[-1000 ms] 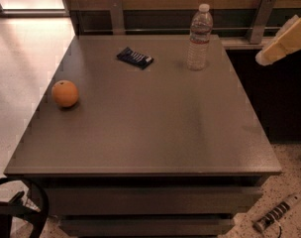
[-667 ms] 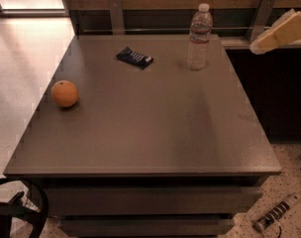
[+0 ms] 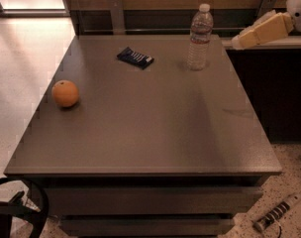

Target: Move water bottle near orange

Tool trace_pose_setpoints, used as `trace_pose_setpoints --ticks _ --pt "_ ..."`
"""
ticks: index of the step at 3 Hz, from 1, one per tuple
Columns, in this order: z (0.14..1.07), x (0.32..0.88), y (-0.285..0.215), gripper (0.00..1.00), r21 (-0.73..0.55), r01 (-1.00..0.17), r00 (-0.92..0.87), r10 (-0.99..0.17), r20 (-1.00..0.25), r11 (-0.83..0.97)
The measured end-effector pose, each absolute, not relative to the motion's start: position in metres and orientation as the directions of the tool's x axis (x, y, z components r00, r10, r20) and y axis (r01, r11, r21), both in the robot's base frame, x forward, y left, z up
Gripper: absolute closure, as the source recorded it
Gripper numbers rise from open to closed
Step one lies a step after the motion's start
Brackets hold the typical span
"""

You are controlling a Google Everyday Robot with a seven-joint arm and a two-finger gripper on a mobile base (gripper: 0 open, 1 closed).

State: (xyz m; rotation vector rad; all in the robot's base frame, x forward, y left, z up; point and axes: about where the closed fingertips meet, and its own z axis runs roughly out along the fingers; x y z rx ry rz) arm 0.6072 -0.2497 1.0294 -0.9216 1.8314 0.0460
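Clear water bottle (image 3: 200, 38) upright, near claw (image 3: 238, 43), apart; claw state unclear.

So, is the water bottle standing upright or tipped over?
Upright: the water bottle stands on its base, cap on top. The gripper is to its right, apart.

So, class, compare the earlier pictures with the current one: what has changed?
The hand has moved left and slightly up, toward the water bottle, but is apart from it. Nothing was grasped or released. The water bottle, the orange and the dark snack bar stayed put on the table.
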Motion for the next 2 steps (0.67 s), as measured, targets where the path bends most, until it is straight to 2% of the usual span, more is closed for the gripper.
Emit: trace_pose_setpoints --ticks 2 --pt "1.0246 0.6154 -0.2485 0.0 -0.349 -0.606 -0.156 -0.537 -0.829 0.714"
